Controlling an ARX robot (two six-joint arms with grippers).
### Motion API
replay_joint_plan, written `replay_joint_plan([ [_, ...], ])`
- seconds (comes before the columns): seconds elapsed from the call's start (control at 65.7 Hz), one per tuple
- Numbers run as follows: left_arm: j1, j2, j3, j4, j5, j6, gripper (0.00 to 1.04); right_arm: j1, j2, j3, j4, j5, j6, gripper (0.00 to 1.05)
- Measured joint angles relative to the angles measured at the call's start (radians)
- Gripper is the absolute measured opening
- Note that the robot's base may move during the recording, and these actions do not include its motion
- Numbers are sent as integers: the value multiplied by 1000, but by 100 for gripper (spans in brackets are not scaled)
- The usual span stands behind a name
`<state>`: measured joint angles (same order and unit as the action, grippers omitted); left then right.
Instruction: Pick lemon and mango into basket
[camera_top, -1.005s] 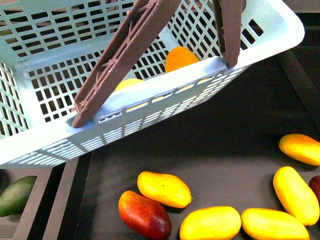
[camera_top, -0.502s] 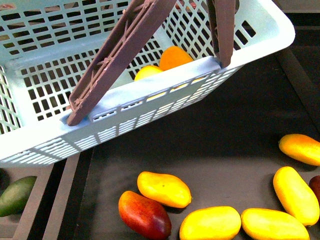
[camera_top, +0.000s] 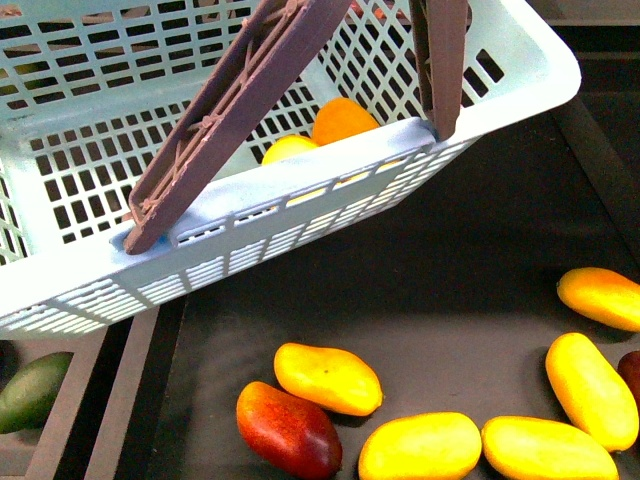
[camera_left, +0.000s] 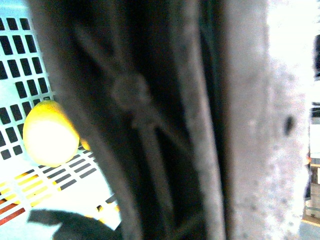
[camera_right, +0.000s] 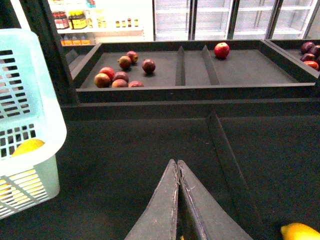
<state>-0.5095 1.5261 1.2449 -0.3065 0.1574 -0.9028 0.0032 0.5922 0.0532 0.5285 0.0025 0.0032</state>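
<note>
Front view: above the dark display tray (camera_top: 450, 260), the light teal slotted plastic basket (camera_top: 60, 290) has drifted to the left over the past second. Its near rim is tilted and its brown plastic handle (camera_top: 230, 110) stands raised across the opening. That suggests the basket is being carried by the handle rather than resting.

The loose fruit on the tray has not stirred. The yellow mangoes (camera_top: 420, 447), the red-blushed mango (camera_top: 288, 430) and the dark green mango (camera_top: 30, 390) lie where they lay.

Inside the basket, the smooth yellow-orange mango (camera_top: 342, 118) shows above the rim. Just beside it, the small yellow oval lemon (camera_top: 288, 148) now shows more of itself over the rim than it did a second ago. With both fruits inside, the picking appears finished, and only the handling of the basket seems to remain.

In the left wrist view the handle fills most of the picture, blurred and pressed close, with the lemon on the basket floor beyond it. The left claw itself cannot be made out, so whether it grips the handle cannot be told.

The right claw (camera_right: 177, 165) is clenched on nothing, its dark tips touching. It hangs over bare tray, with the basket off to its side and well apart.
</note>
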Motion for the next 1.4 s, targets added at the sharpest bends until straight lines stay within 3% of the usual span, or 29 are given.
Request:
replay_joint_plan([
  [0.213,0,0,0,0,3,0,14,0,-71,-36,-16,1,-1,2],
  [1.203,0,0,0,0,2,0,14,0,-414,-36,-350,-2,0,2],
  [1.294,0,0,0,0,3,0,14,0,-527,-36,-496,-1,0,2],
  [1.401,0,0,0,0,2,-1,14,0,-581,-36,-523,-2,0,2],
])
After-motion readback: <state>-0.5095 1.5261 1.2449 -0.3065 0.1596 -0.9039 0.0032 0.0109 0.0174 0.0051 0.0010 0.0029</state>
